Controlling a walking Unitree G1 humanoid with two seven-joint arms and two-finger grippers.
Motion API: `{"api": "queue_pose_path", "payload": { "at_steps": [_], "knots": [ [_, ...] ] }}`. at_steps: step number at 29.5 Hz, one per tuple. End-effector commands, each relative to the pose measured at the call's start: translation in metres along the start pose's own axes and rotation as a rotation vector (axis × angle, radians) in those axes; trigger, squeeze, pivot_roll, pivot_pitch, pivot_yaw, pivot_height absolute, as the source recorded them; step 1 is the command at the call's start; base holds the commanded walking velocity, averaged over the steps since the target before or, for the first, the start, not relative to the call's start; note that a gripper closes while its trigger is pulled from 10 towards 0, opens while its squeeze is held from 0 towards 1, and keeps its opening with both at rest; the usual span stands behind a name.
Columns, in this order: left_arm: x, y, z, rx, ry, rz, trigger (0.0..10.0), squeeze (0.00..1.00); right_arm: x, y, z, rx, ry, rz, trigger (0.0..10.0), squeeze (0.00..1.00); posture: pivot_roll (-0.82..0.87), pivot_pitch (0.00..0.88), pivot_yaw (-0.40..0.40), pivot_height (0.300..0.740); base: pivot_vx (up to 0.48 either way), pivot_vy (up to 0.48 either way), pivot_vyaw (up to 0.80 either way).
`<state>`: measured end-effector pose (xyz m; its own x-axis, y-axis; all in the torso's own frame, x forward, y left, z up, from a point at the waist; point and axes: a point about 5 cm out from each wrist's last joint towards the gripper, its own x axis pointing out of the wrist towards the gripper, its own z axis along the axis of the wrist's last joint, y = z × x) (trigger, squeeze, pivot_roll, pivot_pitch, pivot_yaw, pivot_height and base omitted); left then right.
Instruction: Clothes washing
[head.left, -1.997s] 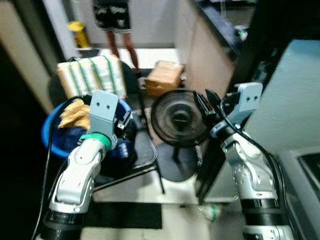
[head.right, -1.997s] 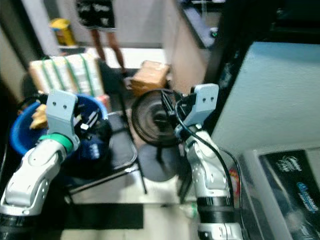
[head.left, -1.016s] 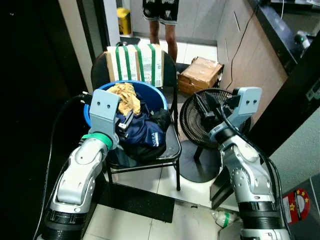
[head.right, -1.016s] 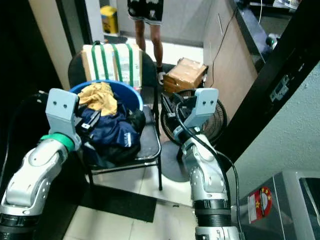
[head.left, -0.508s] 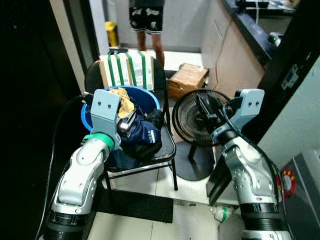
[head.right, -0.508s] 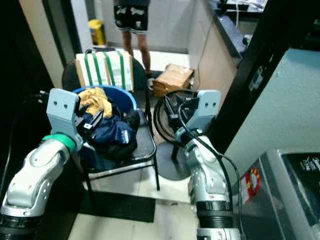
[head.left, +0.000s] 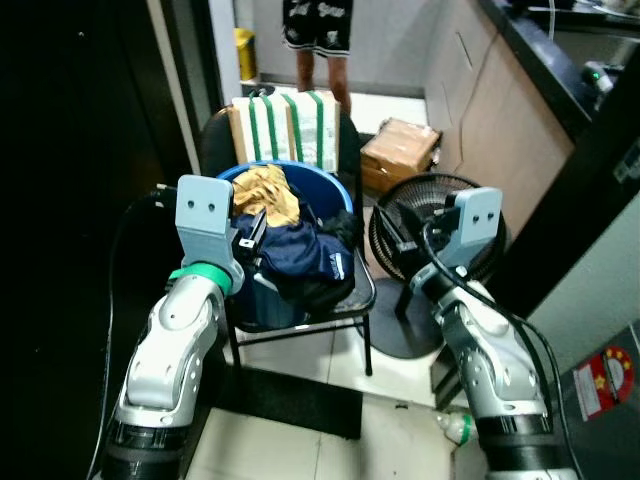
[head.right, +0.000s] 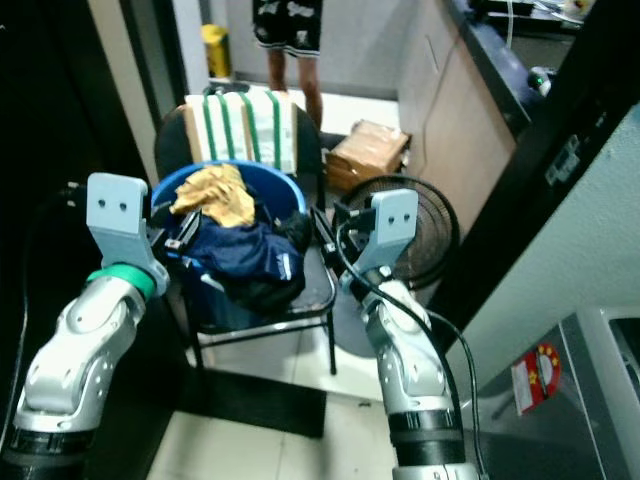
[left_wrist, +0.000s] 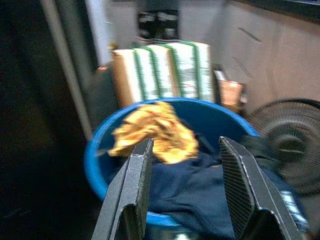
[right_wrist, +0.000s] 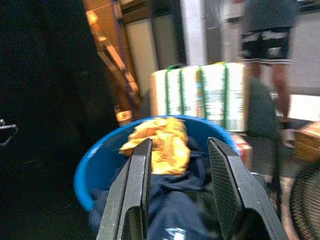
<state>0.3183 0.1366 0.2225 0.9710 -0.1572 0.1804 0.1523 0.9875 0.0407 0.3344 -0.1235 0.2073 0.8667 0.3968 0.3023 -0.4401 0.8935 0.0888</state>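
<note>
A blue basin (head.left: 330, 183) stands on a black chair (head.left: 355, 300), heaped with a yellow cloth (head.left: 268, 190) and dark navy clothes (head.left: 305, 255). My left gripper (head.left: 250, 235) is raised at the basin's near left side, open, nothing between its fingers (left_wrist: 134, 190). My right gripper (head.left: 398, 240) is raised to the right of the chair, in front of a fan, also open and empty. In both wrist views the basin (left_wrist: 95, 150) (right_wrist: 90, 170), the yellow cloth (left_wrist: 155, 132) (right_wrist: 160, 140) and the navy clothes (left_wrist: 200, 185) lie ahead between the fingers (right_wrist: 225, 190).
A black floor fan (head.left: 440, 230) stands right of the chair. On the chair behind the basin is a green-strapped pack; behind the chair are a cardboard box (head.left: 400, 150) and a person's legs (head.left: 315, 40). A grey appliance with a red sticker (head.left: 600, 380) is at the lower right. Dark wall on the left.
The camera has swung, so the chair and basin sit more towards the middle of the picture. Both arms have moved and turned, still raised, with open fingers.
</note>
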Motion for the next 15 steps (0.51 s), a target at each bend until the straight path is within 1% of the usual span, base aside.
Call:
{"api": "queue_pose_path", "payload": {
  "at_steps": [1,2,5,15],
  "knots": [
    [-0.0002,0.003,-0.0039,0.0,0.015,0.015,10.0,0.0,-0.0019,0.0034,-0.0062,-0.021,0.029,0.025,10.0,0.0,0.11,0.045,0.046,0.74,0.319,0.0,0.8],
    [0.0001,0.0032,-0.0036,-0.002,0.013,0.015,10.0,0.0,-0.0023,0.0039,-0.0074,-0.017,0.031,0.028,10.0,0.0,0.11,0.045,0.046,0.74,0.334,0.0,0.55],
    [-0.0001,0.0048,-0.0028,-0.01,0.011,0.017,10.0,0.0,-0.0027,0.0041,-0.0095,-0.004,0.039,0.019,10.0,0.0,0.11,0.045,0.045,0.74,0.37,0.0,0.0],
    [0.0004,0.0052,-0.0028,-0.022,0.01,0.0,10.0,0.0,-0.0033,0.0028,-0.0114,-0.007,0.047,0.0,10.0,0.0,0.11,0.045,0.045,0.74,0.382,0.0,0.0]
  ]
}}
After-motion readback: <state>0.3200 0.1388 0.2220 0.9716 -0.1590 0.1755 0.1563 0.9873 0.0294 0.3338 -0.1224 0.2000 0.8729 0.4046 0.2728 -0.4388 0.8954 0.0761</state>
